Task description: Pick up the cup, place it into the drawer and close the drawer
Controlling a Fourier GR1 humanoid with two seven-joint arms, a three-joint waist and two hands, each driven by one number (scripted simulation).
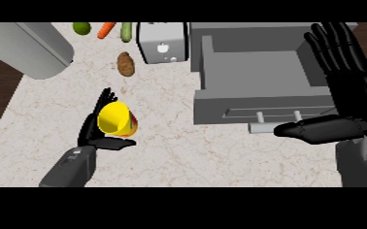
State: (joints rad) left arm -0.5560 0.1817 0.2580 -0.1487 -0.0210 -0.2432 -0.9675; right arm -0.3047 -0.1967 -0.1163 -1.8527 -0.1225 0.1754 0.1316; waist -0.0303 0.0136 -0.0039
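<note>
A yellow cup (114, 119) with a reddish outside is tilted, its mouth turned up toward me, at the counter's left. My left hand (95, 128) is still open around it, with fingers along its left side and the thumb under its base. The grey drawer (215, 85) stands pulled open at the right, and its inside looks bare. Its front panel carries a bar handle (276, 114). My right hand (337, 77) is open at the right edge, fingers up, over the drawer's right side, its thumb (315, 128) just past the front panel.
A toaster (163, 42) stands at the back beside the drawer. A potato (126, 64), a carrot (106, 29), a cucumber (126, 31) and a green fruit (82, 27) lie at the back left. A large grey cylinder (36, 48) fills the far left corner.
</note>
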